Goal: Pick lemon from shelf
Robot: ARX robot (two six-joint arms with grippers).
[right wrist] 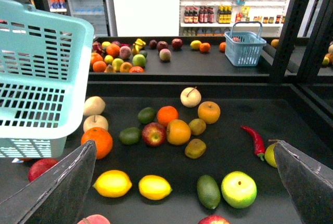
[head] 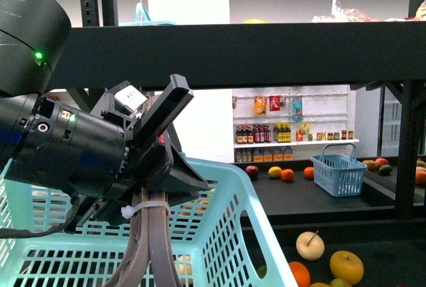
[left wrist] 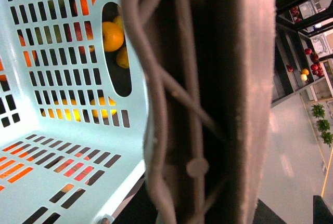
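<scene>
my right gripper (right wrist: pixel 184 182) hangs above the shelf (right wrist: pixel 291 125) with its fingers (right wrist: pixel 62 185) spread wide and empty. two lemons lie side by side on the dark deck between them; the lemon (right wrist: pixel 154 187) nearer the middle sits just beside a green avocado (right wrist: pixel 208 192). my left gripper (head: pixel 174 137) seems to clasp the handle of the pale blue basket (head: pixel 219 234), though the close view is blurry.

— Front view? 
— Set behind the left arm, facing the shelf (head: pixel 226 54). 
— Wrists? 
— Left pressed against the basket (left wrist: pixel 62 78); right angled down over fruit. The basket is shared.
</scene>
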